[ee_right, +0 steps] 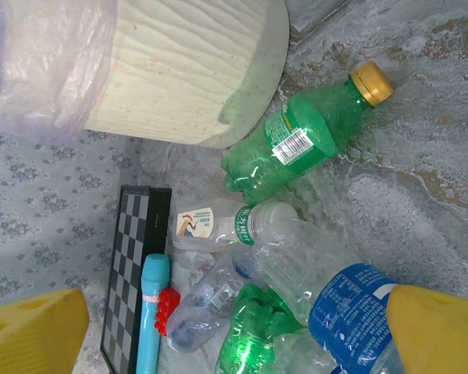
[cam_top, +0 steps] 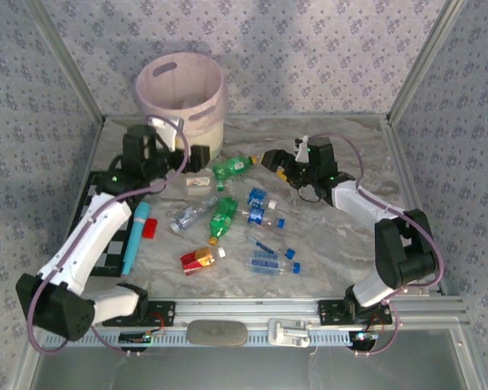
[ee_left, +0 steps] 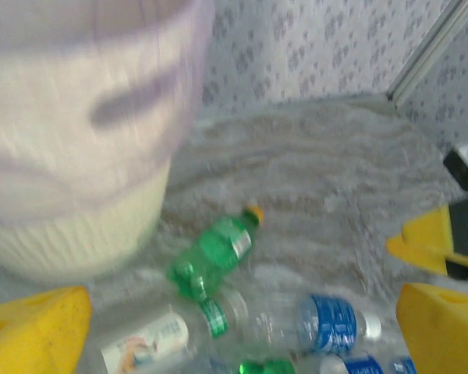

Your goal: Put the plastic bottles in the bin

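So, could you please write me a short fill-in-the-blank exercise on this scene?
1. The bin stands at the far ____ corner of the table.
2. The green bottle beside the bin lies on its ____.
3. The left hand and the right hand are both ____.
Missing words: left; side; open.

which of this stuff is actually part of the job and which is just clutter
For the job:
bin
green bottle beside it
second green bottle
red-and-yellow bottle
white-labelled bottle
clear bottles with blue labels

Just lying about:
checkerboard
cyan stick
red block
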